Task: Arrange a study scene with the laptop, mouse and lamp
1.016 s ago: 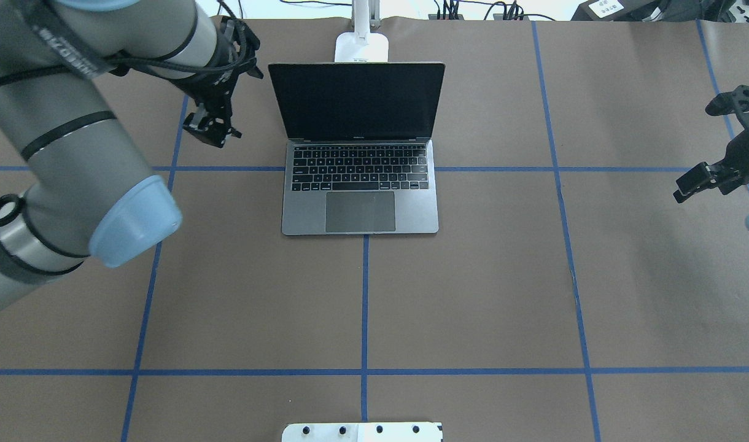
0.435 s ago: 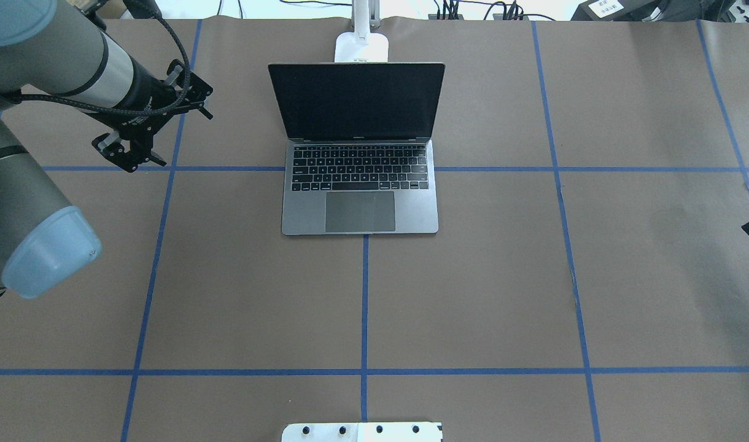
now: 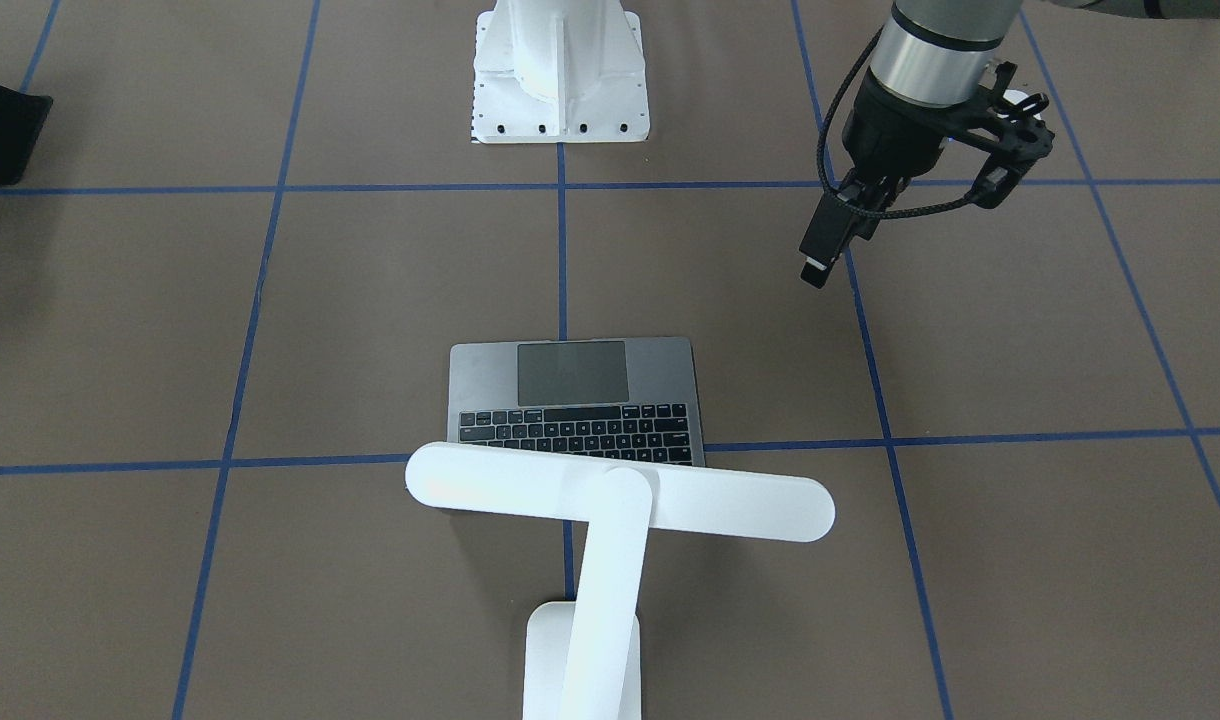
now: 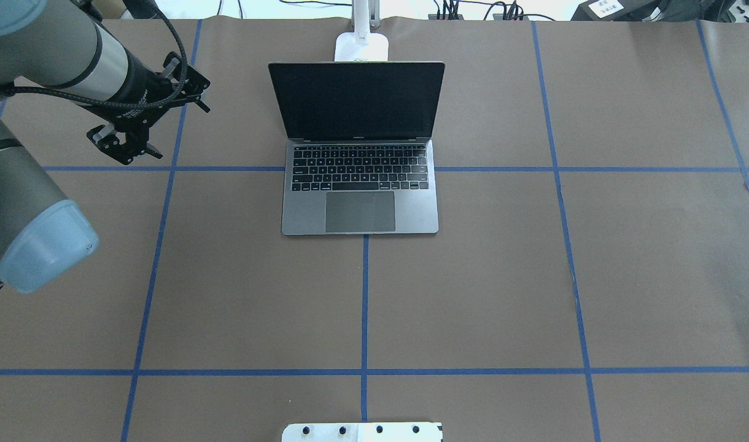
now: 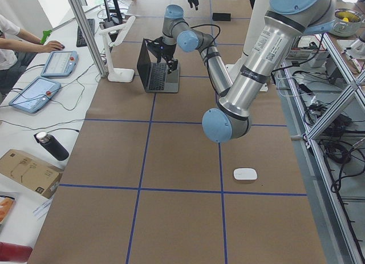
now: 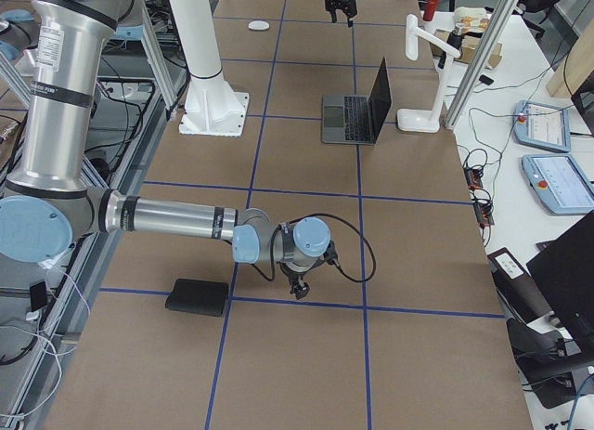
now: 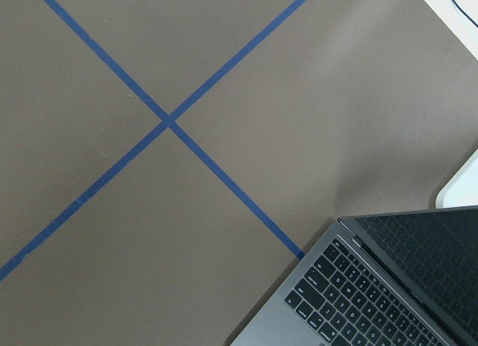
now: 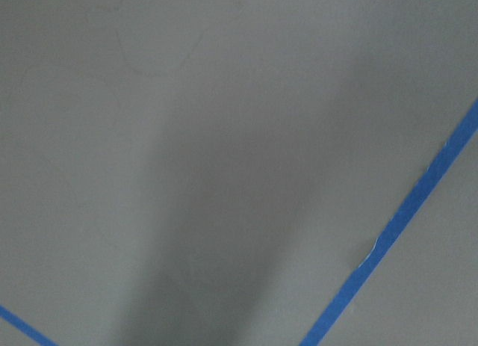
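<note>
The laptop (image 4: 359, 212) stands open at the far middle of the table, screen dark; it also shows in the front view (image 3: 670, 365) and the left wrist view (image 7: 358, 294). The lamp's base (image 4: 361, 46) sits behind the lid, and its bar head (image 3: 620, 495) is up behind it too. The white mouse (image 5: 245, 174) lies at the table's left end, also seen from the right end (image 6: 258, 24). My left gripper (image 4: 126, 150) hangs empty above the table, left of the laptop; it is open. My right gripper (image 6: 299, 286) hovers low near the right end; it is open.
A black square mat (image 6: 197, 297) lies near the right gripper and shows at the front view's edge (image 3: 5, 130). The white bolted pedestal (image 3: 560, 70) stands at the robot's side. Blue tape lines grid the brown table cover. Operators' tablets (image 5: 34, 93) lie beyond the far edge.
My left arm has swung left, away from the laptop's lid. My right gripper has drawn back out of the overhead view at the right edge. Laptop and lamp have not moved.
</note>
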`<state>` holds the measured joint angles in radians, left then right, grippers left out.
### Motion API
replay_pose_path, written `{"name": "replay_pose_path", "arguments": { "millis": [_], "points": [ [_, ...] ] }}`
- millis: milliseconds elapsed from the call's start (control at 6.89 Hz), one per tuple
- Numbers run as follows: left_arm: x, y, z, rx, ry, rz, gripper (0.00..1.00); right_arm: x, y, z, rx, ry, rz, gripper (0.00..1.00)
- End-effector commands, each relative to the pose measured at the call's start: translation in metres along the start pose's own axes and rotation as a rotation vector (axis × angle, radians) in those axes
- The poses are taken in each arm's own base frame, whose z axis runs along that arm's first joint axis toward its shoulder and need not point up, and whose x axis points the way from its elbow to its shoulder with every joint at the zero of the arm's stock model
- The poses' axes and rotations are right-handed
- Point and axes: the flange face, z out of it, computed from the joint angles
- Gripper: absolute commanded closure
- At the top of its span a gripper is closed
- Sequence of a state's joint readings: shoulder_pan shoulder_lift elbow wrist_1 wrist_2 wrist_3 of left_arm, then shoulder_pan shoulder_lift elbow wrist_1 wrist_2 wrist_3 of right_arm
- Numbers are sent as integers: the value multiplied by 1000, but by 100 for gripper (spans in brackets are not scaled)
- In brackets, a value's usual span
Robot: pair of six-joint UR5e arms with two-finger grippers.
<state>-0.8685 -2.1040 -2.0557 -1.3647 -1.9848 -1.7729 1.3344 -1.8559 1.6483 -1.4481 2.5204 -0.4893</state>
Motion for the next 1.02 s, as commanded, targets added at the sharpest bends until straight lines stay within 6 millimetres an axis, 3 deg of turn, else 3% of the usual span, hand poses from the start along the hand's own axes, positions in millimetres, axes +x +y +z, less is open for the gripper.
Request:
{"name": "replay_pose_path", "arguments": {
  "millis": [0,290,435,580,726,871],
  "points": [
    [1,-4,-2,9,5,3,4,11,40,30,29,-157,-99,1],
    [-6,-13,-11,19,8,142,3,11,52,52,-8,-207,-93,2],
    [-18,-18,-9,22,-10,251,1,2,49,66,-39,-243,-109,2],
    [-54,-32,-17,30,-29,415,1,-5,59,77,-68,-270,-108,3],
    [-65,-47,-22,43,-37,459,1,-18,53,88,-108,-290,-144,4],
    [-65,-50,-25,49,-33,455,1,-22,64,95,-131,-307,-142,7]
  ]
}}
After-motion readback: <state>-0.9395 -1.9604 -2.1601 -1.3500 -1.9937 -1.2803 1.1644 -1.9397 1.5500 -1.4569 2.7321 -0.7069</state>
